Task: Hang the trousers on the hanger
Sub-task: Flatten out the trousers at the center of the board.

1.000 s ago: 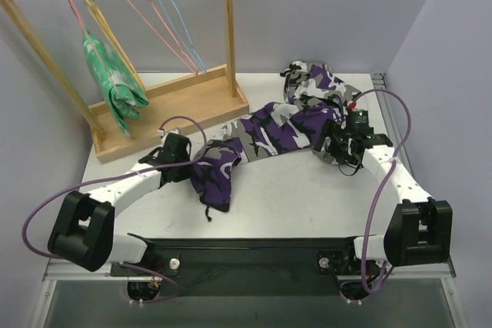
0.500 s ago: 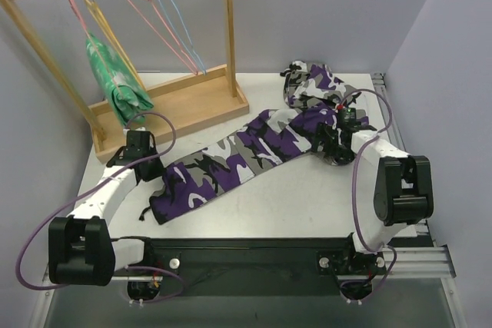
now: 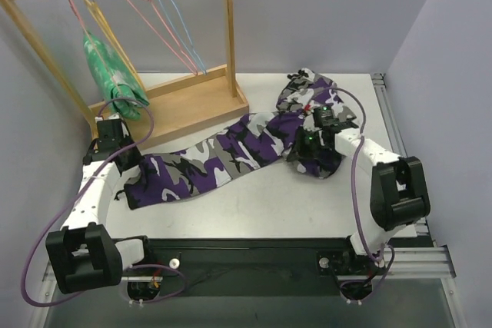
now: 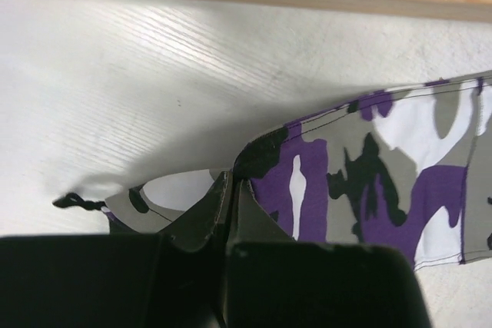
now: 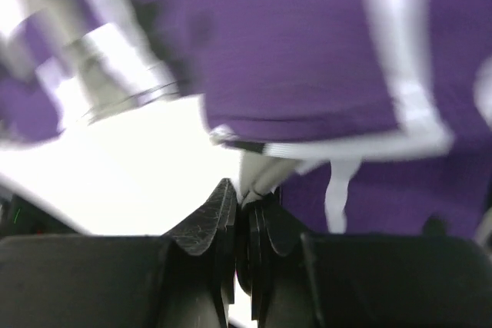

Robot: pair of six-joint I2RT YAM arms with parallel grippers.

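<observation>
The trousers (image 3: 223, 160) lie across the middle of the white bench (image 3: 254, 209). One leg is drawn out flat in a long band towards the lower left, and the waist end is bunched in a soft heap at the right of centre. The cloth is a woven camouflage of purple, black, white and grey patches. Stitched seams and a folded hem show in the left wrist view, where a short black knotted cord (image 4: 77, 202) trails from the hem at the left edge.

The left hand (image 4: 233, 190) is pressed together on that hem and lifts it a little off the bench, whose surface shows a fine, brushed grain. The right hand (image 5: 244, 199) is also pressed together. It sits in the bunched waist end and nips a pale edge of the cloth, though that view is blurred.

The hanger (image 3: 107, 28) is thin yellow wire. It hangs by its hook from the round wooden rod of a rack (image 3: 192, 101) in the upper left. A green-and-white garment (image 3: 108, 71) hangs by it, and a pink wire hanger (image 3: 157, 24) and a blue one (image 3: 178, 21) are further right on the rod. The hanger is well apart from the trousers.
</observation>
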